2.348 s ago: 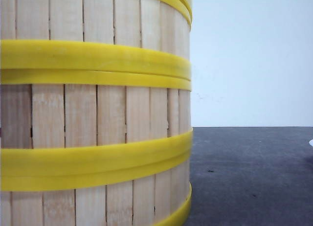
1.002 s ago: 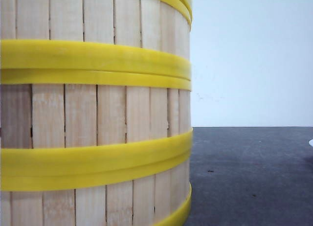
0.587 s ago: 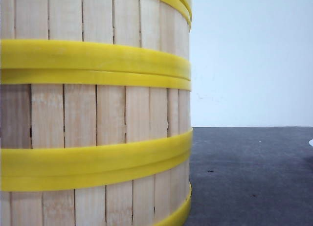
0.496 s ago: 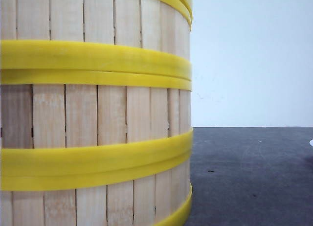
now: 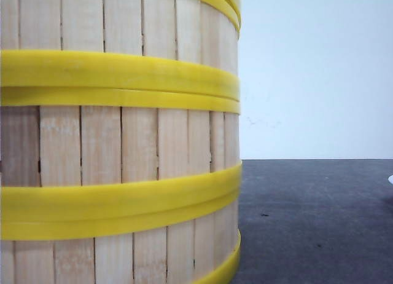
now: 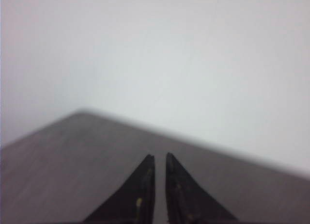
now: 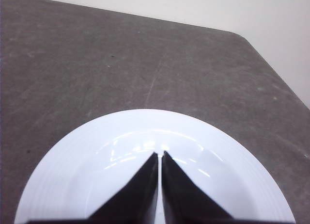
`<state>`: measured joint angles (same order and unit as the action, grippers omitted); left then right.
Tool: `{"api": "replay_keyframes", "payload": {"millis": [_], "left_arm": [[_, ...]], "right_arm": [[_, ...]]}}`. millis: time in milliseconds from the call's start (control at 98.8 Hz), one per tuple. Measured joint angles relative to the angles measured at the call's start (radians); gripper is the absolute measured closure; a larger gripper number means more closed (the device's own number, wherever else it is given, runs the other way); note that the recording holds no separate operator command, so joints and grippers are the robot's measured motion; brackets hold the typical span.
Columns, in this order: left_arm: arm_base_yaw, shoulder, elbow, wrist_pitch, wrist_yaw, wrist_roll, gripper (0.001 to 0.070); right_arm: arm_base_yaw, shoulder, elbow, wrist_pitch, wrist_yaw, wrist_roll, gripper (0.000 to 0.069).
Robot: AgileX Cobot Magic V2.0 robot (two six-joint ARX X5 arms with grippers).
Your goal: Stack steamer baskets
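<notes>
Both grippers have their black fingers drawn together to a hairline slit, and neither pinches anything: the left gripper (image 6: 160, 157) hangs over bare dark tabletop, and the right gripper (image 7: 159, 153) hangs over a white plate (image 7: 72, 185), whether touching it cannot be told. The steamer baskets (image 5: 123, 142) stand stacked right against the front camera, filling its left side from top to bottom, pale upright slats crossed by paired yellow bands where one basket meets the next. The stack is cut off at the top, bottom and left edges, so how many baskets it holds and what it rests on cannot be made out. Right of the stack lies the dark grey table (image 5: 319, 222), running back to a plain pale wall (image 5: 319, 75). A sliver of something white shows at the far right edge of the front view, too small to identify. The left wrist view is blurred, showing only the table's corner against the wall.
</notes>
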<state>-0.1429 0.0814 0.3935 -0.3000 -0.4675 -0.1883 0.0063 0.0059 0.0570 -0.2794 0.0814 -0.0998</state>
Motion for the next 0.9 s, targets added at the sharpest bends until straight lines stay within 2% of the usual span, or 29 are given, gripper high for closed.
{"api": "replay_keyframes", "payload": {"millis": [121,202,263,354,537,648,901], "left_arm": [[0.017,-0.078,-0.119,0.153,0.000,0.000,0.0695],[0.017,-0.075,-0.148,0.273,0.000,0.000,0.0695],[0.018,-0.077,-0.157,0.304,0.000,0.000,0.0695],[0.019,-0.077,-0.194,0.302,0.000,0.000,0.0695],[0.020,-0.077,-0.299,0.188,0.000,0.000,0.0695],[0.020,-0.077,-0.360,0.219,0.000,0.000,0.0695],[-0.014,-0.078,-0.361,0.232,0.003,-0.004,0.0695]], "right_arm": [[0.000,0.000,0.000,0.000,0.000,0.000,0.0684],[0.000,0.000,0.000,0.000,0.000,0.000,0.0684],[0.000,0.000,0.000,0.000,0.000,0.000,0.0684],[0.000,0.000,0.000,0.000,0.000,0.000,0.0684],[0.000,0.000,0.000,0.000,0.000,0.000,0.0684],[0.000,0.000,0.000,0.000,0.000,0.000,0.0684],[0.000,0.000,0.000,0.000,0.000,0.000,0.0684]]}}
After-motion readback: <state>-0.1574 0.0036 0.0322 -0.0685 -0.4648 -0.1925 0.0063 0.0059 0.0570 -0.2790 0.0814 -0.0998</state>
